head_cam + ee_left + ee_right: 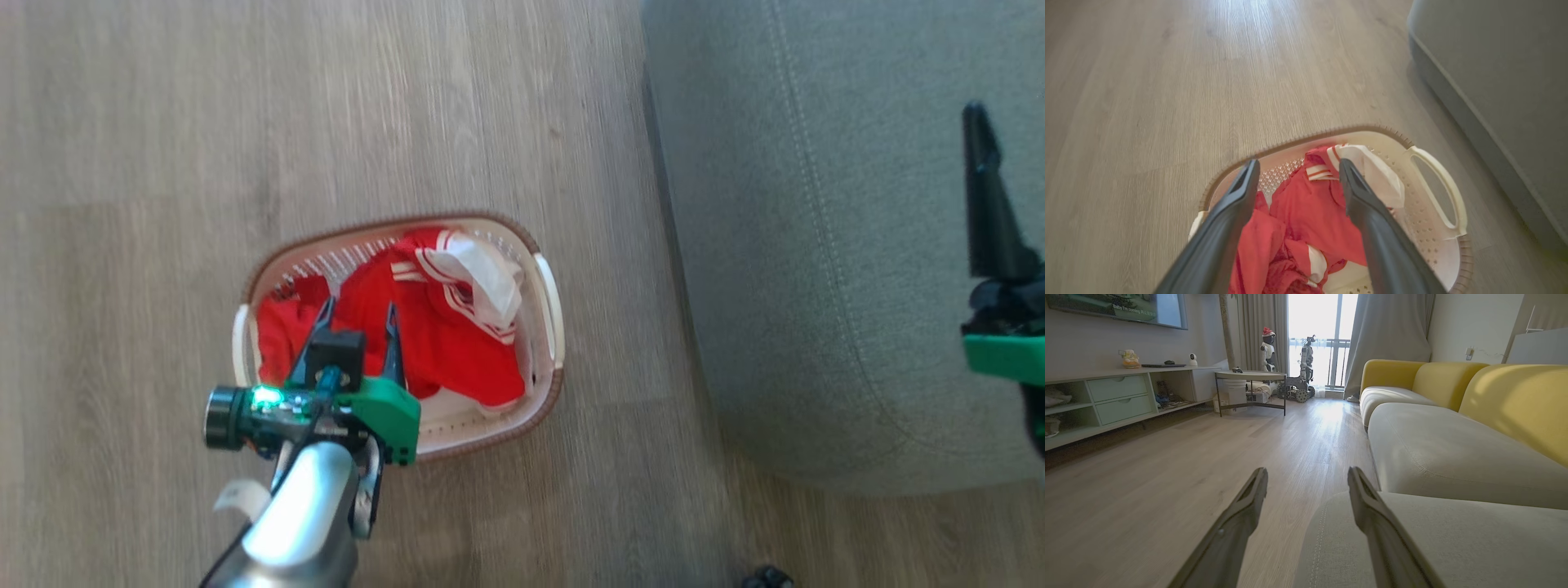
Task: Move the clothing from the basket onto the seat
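On the pale wood-plank floor (163,163), just beside the large rounded grey fabric seat (816,245), the small oval cream perforated plastic basket (545,304) holds the crumpled red, white-striped clothing (441,335). The left gripper (359,314) hangs over that clothing, dark fingers spread wide. The right gripper (1308,473) is above the seat's edge, jaws likewise parted.

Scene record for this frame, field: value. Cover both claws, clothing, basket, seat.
left claw: open, fingers over the clothing; contact unclear
right claw: open, holding nothing, above the near edge of the seat
clothing: red with white stripes, bunched inside the basket
basket: on the wood floor, left of the seat, not touching it
seat: grey cushion, no garment on the visible part
status: transfer not yet done
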Robot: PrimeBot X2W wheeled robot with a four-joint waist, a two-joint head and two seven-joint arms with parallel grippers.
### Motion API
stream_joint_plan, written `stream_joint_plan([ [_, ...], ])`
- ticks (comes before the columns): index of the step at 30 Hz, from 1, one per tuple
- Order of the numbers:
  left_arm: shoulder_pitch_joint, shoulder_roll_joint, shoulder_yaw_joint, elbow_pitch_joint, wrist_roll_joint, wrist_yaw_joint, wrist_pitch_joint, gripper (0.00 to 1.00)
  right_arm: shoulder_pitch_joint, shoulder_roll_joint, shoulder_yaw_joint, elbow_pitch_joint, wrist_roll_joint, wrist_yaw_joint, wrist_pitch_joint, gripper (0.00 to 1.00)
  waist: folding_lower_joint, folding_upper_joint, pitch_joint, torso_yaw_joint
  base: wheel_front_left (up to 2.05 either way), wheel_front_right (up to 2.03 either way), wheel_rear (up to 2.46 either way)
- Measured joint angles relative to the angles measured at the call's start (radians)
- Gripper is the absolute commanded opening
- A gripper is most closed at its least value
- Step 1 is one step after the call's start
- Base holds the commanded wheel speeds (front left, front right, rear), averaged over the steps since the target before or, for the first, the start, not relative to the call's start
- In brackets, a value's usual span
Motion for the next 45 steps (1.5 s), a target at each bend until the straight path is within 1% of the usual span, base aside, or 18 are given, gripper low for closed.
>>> stream_joint_plan([
  [4,-0.076,-0.002,-0.015,0.111,-0.028,-0.01,0.0,1.0,-0.03,-0.005,-0.013,-0.026,0.019,0.0,-0.002,1.0,0.0001,0.0,0.06,-0.009,0.0,0.0,0.0],
  [7,-0.123,-0.004,-0.026,0.166,-0.054,-0.02,0.0,1.0,-0.047,-0.019,-0.021,-0.042,0.026,0.0,-0.002,1.0,0.0001,0.0,0.104,-0.015,0.0,0.0,0.0],
  [11,-0.178,-0.004,-0.049,0.207,-0.099,-0.041,0.0,1.0,-0.07,-0.028,-0.037,-0.06,0.043,0.0,-0.002,1.0,0.0,0.0,0.158,-0.02,0.0,0.0,0.0],
  [15,-0.227,-0.005,-0.075,0.243,-0.159,-0.051,0.0,1.0,-0.083,-0.034,-0.057,-0.084,0.047,0.0,-0.002,1.0,-0.0001,0.0,0.208,-0.021,0.0,0.0,0.0],
  [20,-0.277,-0.006,-0.134,0.29,-0.235,-0.054,0.0,1.0,-0.122,-0.044,-0.067,-0.124,0.057,0.0,-0.002,1.0,-0.0001,0.0,0.265,-0.022,0.0,0.0,0.0],
  [22,-0.299,-0.005,-0.161,0.306,-0.267,-0.062,0.0,1.0,-0.134,-0.053,-0.074,-0.14,0.064,0.0,-0.002,1.0,-0.0001,0.0,0.288,-0.023,0.0,0.0,0.0],
  [30,-0.402,-0.005,-0.248,0.371,-0.397,-0.058,0.006,1.0,-0.166,-0.068,-0.128,-0.209,0.082,0.0,-0.003,1.0,0.0,0.0,0.379,-0.029,0.0,0.0,0.0],
  [37,-0.486,-0.006,-0.278,0.426,-0.49,-0.025,0.021,1.0,-0.193,-0.087,-0.166,-0.262,0.1,0.0,-0.003,1.0,-0.0001,0.0,0.455,-0.038,0.0,0.0,0.0],
  [45,-0.547,-0.006,-0.3,0.47,-0.56,-0.017,0.031,1.0,-0.216,-0.087,-0.199,-0.319,0.12,0.0,-0.003,1.0,-0.0001,0.0,0.521,-0.057,0.0,0.0,0.0],
])
